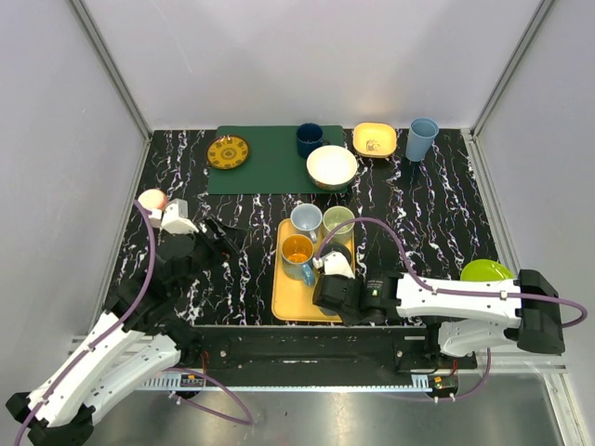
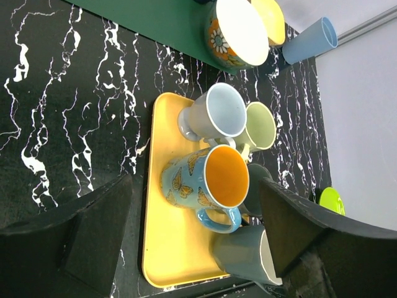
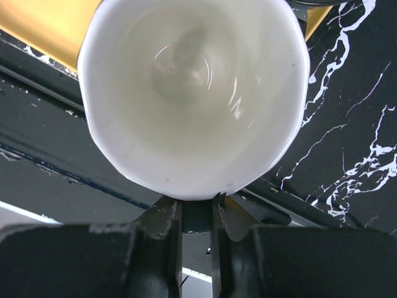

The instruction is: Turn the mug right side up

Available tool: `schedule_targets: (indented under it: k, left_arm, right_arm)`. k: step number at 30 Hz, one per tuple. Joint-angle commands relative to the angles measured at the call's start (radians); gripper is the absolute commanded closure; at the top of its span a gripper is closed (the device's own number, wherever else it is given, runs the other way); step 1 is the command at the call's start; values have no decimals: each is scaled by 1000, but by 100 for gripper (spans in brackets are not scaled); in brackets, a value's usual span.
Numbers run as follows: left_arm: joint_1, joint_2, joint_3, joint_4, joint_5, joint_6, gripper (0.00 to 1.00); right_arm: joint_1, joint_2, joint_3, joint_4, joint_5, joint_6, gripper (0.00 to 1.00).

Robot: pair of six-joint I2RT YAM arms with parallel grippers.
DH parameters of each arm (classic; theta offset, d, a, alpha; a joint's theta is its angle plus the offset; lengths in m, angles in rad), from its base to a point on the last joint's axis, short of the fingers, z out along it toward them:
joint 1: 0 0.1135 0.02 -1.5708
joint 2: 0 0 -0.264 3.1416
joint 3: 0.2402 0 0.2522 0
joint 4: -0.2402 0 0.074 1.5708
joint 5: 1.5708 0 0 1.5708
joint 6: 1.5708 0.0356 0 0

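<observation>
The mug is grey outside and white inside. It is held upright over the near right corner of the yellow tray. My right gripper is shut on it. In the right wrist view the mug's white inside faces the camera, and the right gripper pinches a dark part just under the rim. The left wrist view shows the grey mug at the tray's near corner. My left gripper stands open left of the tray with nothing between its fingers.
On the tray stand a butterfly mug with an orange inside, a pale blue mug and a green mug. Behind are a green mat, a small plate, a dark mug, two bowls and a blue cup. A lime plate lies at the right.
</observation>
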Motion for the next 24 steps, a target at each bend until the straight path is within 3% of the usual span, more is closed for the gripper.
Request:
schedule_targets:
  k: [1,5,9,11,16,22,24]
  left_arm:
    - [2,-16,-12,30,-25,3,16]
    - [2,-19,-12,13,-39,11,16]
    - [2,-15,-4,-2,-65,25,16]
    - [2,-10,-4,-7,-71,26,15]
    - [2,-1,-3,-20,-99,28,15]
    - [7,71,68,-126,-286,37,14]
    - [63,152,104,-146,-340,90,14]
  right_arm:
    - [-6,17,4,76,70,51,100]
    - [-4,3,-6,82,58,61,98]
    - [-4,-13,6,59,47,59,58]
    - [-4,-26,18,48,40,62,50]
    - [-3,-62,53,18,26,67,41]
    - [5,-229,225,53,-6,44,29]
    - [7,-263,312,83,42,21,23]
